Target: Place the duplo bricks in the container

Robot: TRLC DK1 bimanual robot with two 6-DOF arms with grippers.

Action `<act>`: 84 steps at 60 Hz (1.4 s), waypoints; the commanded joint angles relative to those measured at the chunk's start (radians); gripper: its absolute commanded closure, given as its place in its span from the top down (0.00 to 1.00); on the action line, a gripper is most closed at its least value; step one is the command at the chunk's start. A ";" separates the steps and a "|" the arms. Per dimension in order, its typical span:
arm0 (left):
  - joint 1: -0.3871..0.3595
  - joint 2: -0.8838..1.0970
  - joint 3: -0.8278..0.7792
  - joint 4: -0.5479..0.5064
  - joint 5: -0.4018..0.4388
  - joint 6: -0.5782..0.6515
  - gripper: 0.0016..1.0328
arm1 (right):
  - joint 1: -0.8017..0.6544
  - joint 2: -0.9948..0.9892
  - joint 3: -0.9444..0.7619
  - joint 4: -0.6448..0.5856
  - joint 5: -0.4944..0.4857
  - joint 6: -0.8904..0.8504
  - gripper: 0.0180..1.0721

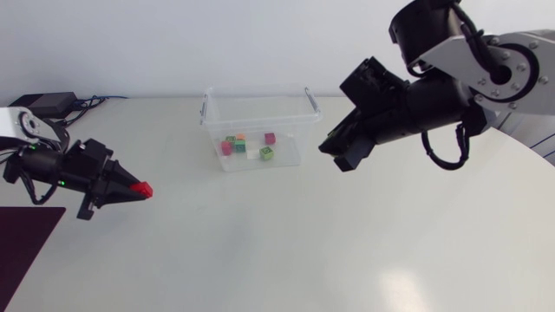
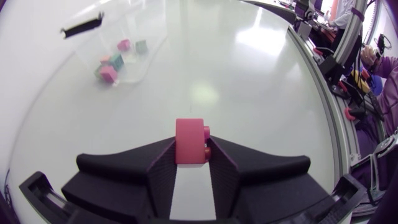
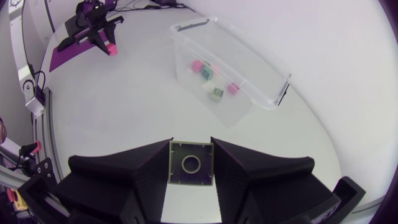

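Bricks point(image 2: 190, 142) point(image 3: 191, 163) fill left end effector point(image 1: 135, 188) and right end effector point(image 1: 336, 154), flanking container point(image 1: 257, 121).

White table point(image 1: 260, 251) with a clear plastic container point(image 1: 256, 117) near its far edge.

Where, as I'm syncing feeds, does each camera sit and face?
Head view: fixed above the table, looking down on the container and both arms.
Left wrist view: on the left arm's last link, facing across the table to the container; left gripper shut on a red brick.
Right wrist view: on the right arm's last link, facing the container; right gripper shut on an olive-green brick.
Shared: all three show the container and red brick.
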State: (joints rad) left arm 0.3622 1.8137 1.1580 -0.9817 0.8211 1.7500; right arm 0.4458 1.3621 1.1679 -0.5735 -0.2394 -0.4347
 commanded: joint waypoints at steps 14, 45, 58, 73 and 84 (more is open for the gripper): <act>-0.167 -0.143 0.224 -0.031 0.167 -0.326 0.13 | -0.007 0.132 0.180 0.178 0.003 0.128 0.16; -0.471 0.032 0.391 0.732 -0.137 -1.176 0.14 | -0.019 0.566 0.550 0.238 0.032 0.179 0.16; -0.542 0.134 0.428 0.808 -0.301 -1.228 0.17 | -0.024 0.712 0.713 0.210 0.060 0.179 0.16; -0.575 0.134 0.491 0.833 -0.444 -1.290 0.97 | -0.010 0.822 0.860 0.093 0.098 0.180 0.96; -0.560 0.035 0.534 0.807 -0.456 -1.357 0.97 | -0.016 0.739 0.819 0.095 0.103 0.191 0.96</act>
State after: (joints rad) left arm -0.2070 1.9339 1.6501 -0.1665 0.3664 0.4438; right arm 0.4301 2.1571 1.9968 -0.4721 -0.1478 -0.2684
